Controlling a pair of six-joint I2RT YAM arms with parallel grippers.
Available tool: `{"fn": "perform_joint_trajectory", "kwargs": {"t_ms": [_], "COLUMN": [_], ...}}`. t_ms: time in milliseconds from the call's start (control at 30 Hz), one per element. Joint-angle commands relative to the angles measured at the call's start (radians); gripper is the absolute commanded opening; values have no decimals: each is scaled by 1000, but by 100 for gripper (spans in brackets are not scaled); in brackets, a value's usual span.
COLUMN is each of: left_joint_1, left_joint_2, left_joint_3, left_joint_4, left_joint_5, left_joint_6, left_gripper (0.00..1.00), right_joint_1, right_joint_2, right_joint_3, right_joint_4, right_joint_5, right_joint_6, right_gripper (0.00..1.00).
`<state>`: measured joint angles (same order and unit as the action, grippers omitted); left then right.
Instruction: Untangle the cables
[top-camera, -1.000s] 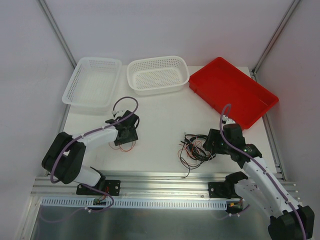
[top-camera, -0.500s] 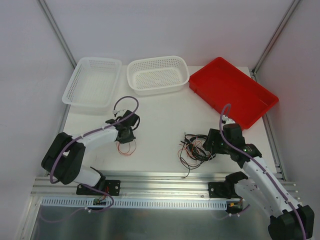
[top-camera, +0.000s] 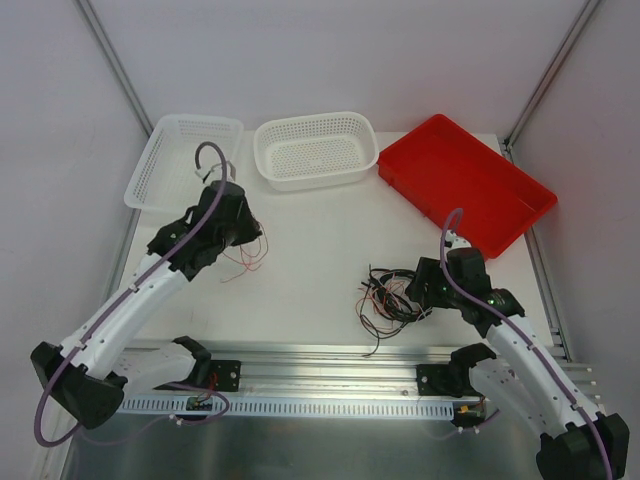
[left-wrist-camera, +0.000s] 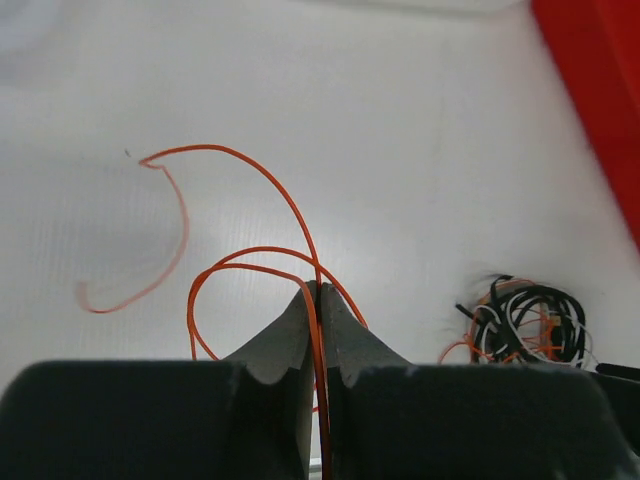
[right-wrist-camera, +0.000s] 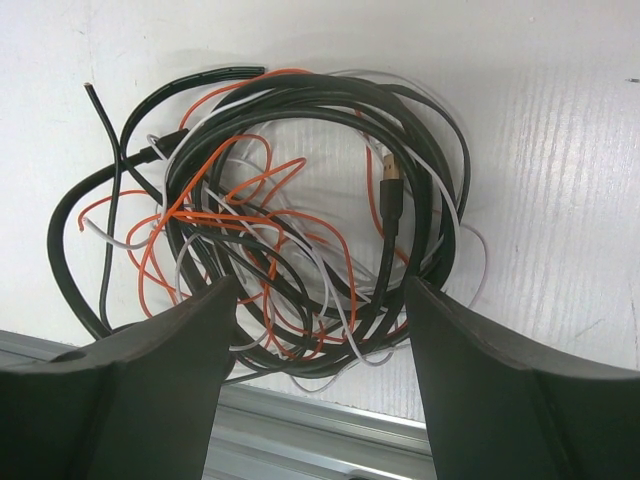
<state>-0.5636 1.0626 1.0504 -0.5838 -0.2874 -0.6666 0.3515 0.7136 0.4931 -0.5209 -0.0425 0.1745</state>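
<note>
A tangle of black, white and red-orange cables (top-camera: 390, 300) lies on the white table at the right front. My right gripper (right-wrist-camera: 320, 290) hangs open just over it, both fingertips above the bundle (right-wrist-camera: 290, 210), holding nothing. It shows in the top view too (top-camera: 420, 285). My left gripper (left-wrist-camera: 318, 290) is shut on one thin red-orange wire (left-wrist-camera: 240, 156), which loops out ahead of the jaws. In the top view that gripper (top-camera: 248, 238) is raised at the left, and the wire (top-camera: 245, 262) dangles below it, apart from the tangle (left-wrist-camera: 525, 325).
Two white mesh baskets (top-camera: 185, 165) (top-camera: 315, 148) stand along the back. A red tray (top-camera: 465, 185) sits at the back right. A metal rail (top-camera: 320, 360) runs along the table's near edge, just in front of the tangle.
My left gripper has shut on the red-orange wire and the arm has risen and swung toward the back left, lifting the wire. The right arm has stayed still.
</note>
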Motion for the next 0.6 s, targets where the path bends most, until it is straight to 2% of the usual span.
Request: {"fn": "perform_joint_trajectory", "kwargs": {"t_ms": [0,267,367,467,567], "left_joint_1": [-2,34,48,103,201], "left_joint_2": [-16,86,155,235,324], "left_joint_3": [181,552,705,808,913], "left_joint_4": [-90,-119,-119,-116,-111], "left_joint_5": [11,11,-59,-64,13], "left_joint_6": [119,281,349,404,440], "left_gripper": [0,0,0,0,0], "right_joint_1": [4,4,4,4,4], "right_joint_2": [-16,-26,-22,-20,-22], "right_joint_3": [-1,-22,-24,-19,-24], "right_joint_4": [5,12,13,9,7], "right_joint_5": [-16,-22,-20,-25,-39], "right_joint_6": [-6,-7,-4,-9,-10], "right_gripper": [72,73,77,79,82]}}
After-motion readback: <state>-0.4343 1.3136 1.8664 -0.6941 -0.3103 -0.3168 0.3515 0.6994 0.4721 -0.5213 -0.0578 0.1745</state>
